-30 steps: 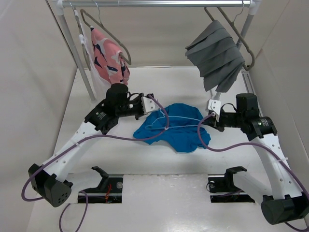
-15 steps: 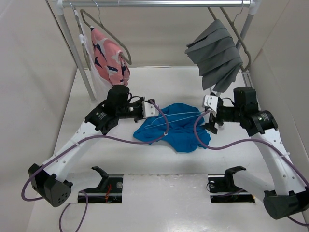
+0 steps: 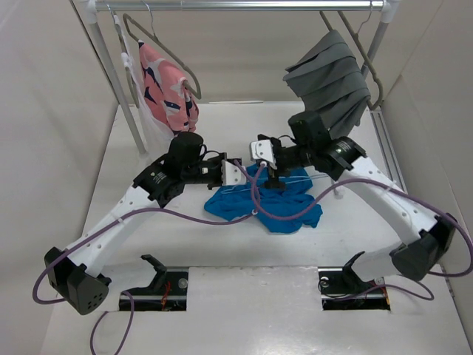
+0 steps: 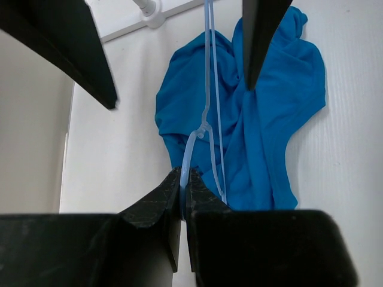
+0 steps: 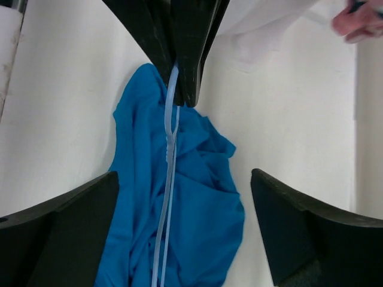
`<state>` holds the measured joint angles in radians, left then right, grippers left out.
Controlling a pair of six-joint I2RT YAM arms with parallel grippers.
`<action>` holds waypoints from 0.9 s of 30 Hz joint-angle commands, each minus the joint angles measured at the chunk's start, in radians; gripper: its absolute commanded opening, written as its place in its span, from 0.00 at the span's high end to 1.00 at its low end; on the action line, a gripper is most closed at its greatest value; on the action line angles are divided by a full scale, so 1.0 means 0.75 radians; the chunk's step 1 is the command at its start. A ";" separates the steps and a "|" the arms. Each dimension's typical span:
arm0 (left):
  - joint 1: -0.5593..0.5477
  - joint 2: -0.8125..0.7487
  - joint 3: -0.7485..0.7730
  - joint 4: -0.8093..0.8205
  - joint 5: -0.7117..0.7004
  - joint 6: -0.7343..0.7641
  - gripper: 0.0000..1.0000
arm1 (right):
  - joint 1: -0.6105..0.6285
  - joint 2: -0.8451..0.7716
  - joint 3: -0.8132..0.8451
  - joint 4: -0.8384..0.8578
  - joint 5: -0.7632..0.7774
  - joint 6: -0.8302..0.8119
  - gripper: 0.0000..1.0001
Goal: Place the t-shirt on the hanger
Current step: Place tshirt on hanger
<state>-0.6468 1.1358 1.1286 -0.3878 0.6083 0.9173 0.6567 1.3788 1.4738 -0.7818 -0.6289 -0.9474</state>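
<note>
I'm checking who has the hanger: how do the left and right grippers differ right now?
The left gripper is shut, pinching the hanger by its hook; the right gripper is wide open and grips nothing. The left gripper reaches in from the left side of the t-shirt, the right gripper from the right side. Both sit at the t-shirt, facing each other along the hanger.

Four garments: one blue t-shirt (image 3: 284,211) below the rail (image 3: 244,5), one white garment, one pink garment (image 3: 166,89) and one grey garment (image 3: 329,78) hanging from it. Four hangers: one light-blue wire hanger (image 4: 203,128) below the rail, three grey-brown hangers (image 3: 177,68) (image 3: 373,70) on it. Two robot arms (image 3: 126,211) (image 3: 384,200), one rail
</note>
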 commanded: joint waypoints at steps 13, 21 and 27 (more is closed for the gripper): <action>-0.003 -0.050 0.033 0.088 0.007 -0.100 1.00 | -0.043 0.098 -0.310 0.525 -0.096 0.255 0.56; -0.003 -0.075 -0.004 0.145 0.007 -0.198 0.95 | -0.068 0.111 -0.335 0.539 -0.084 0.298 1.00; -0.003 -0.146 -0.095 0.149 -0.009 -0.282 0.25 | -0.225 0.005 -0.445 0.552 -0.010 0.396 1.00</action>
<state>-0.6437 1.0805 1.0870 -0.3119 0.5728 0.7650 0.5461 1.4448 1.1633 -0.4129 -0.6788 -0.7036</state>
